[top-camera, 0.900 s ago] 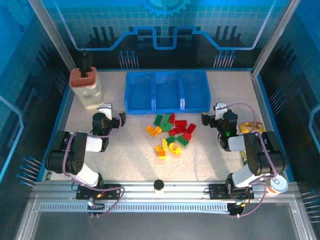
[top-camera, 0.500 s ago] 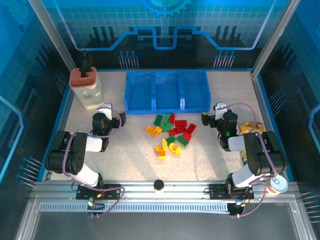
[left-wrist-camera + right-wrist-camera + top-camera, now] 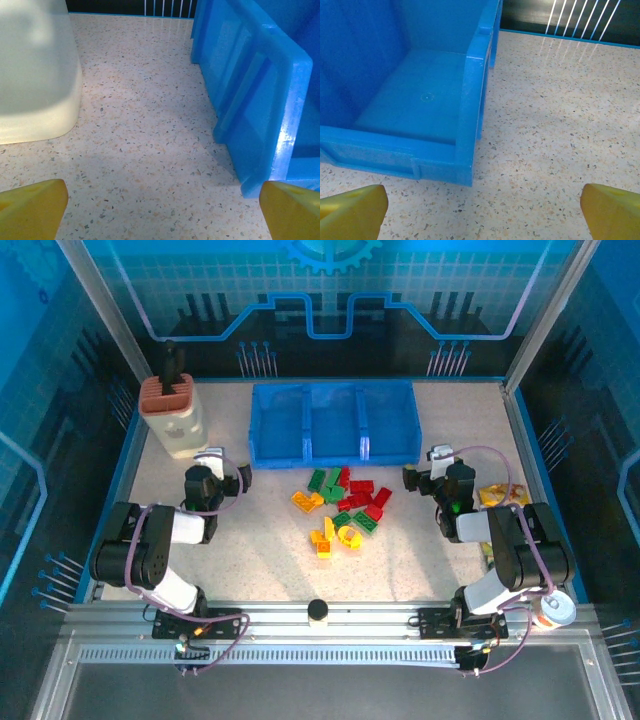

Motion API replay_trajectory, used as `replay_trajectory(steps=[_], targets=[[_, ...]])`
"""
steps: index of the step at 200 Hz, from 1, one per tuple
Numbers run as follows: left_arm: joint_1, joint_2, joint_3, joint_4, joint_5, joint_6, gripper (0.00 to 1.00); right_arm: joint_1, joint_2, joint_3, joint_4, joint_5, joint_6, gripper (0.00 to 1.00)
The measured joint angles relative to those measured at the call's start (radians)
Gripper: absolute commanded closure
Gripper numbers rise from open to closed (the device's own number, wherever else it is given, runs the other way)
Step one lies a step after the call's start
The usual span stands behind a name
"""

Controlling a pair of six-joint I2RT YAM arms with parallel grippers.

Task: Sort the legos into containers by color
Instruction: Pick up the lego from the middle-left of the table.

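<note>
Legos [image 3: 342,508] lie in a loose heap on the speckled table [image 3: 250,550], just in front of the blue bin [image 3: 280,456] and about midway between my two arms. I count red, green and yellow-orange bricks mixed together. The reds gather toward the far right of the heap, several yellows sit at its left and near edges, and the greens are scattered through it. Every brick I can make out is on the table, outside the bin.

The bin stands at the far side with its three compartments side by side. On the right wrist camera the bin [image 3: 470,100] shows its rightmost compartment, with a bare blue floor.

My left gripper [image 3: 228,468] rests low near the bin's front left corner, with its jaws spread wide apart and nothing between them. On its wrist camera the left gripper [image 3: 160,210] has its yellow fingertips [image 3: 30,207] at the two bottom corners. Bare table lies between them, the bin [image 3: 260,100] is to the right and a cream holder [image 3: 35,75] to the left.

My right gripper [image 3: 424,466] sits near the bin's front right corner, also spread wide and holding nothing. On its own camera the right gripper [image 3: 482,212] has its fingertips [image 3: 350,207] at the lower corners.

From above, the cream holder [image 3: 172,420] with its rust-red top stands left of the bin, and yellow snack bags [image 3: 503,496] lie beside the right arm.
</note>
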Motion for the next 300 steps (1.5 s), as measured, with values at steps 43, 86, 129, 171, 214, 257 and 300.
replay_trajectory(steps=[43, 86, 129, 171, 214, 257, 300], targets=[[0.0, 0.0, 0.0, 0.0, 0.0, 0.0, 0.01, 0.0, 0.0, 0.0, 0.0, 0.0, 0.0, 0.0], [-0.047, -0.137, 0.014, -0.142, -0.177, -0.011, 0.01, 0.003, -0.033, 0.012, -0.071, -0.01, -0.008, 0.0], [-0.115, -0.399, 0.305, -0.605, -0.29, -0.175, 0.01, 0.128, -0.339, 0.235, -0.459, -0.029, -0.084, 0.0], [-0.146, -0.528, 0.387, -0.868, -0.089, -0.355, 0.03, 0.101, -0.534, 0.272, -0.616, -0.112, 0.29, 0.0], [-0.475, -0.411, 0.475, -1.144, -0.106, -0.39, 0.06, 0.128, -0.537, 0.251, -0.852, -0.166, 0.498, 0.0], [-0.66, -0.277, 0.475, -1.209, -0.109, -0.444, 0.17, 0.165, -0.541, 0.249, -0.969, -0.21, 0.58, 0.0], [-0.752, -0.1, 0.481, -1.255, -0.093, -0.476, 0.18, 0.238, -0.553, 0.249, -1.072, -0.201, 0.576, 0.03]])
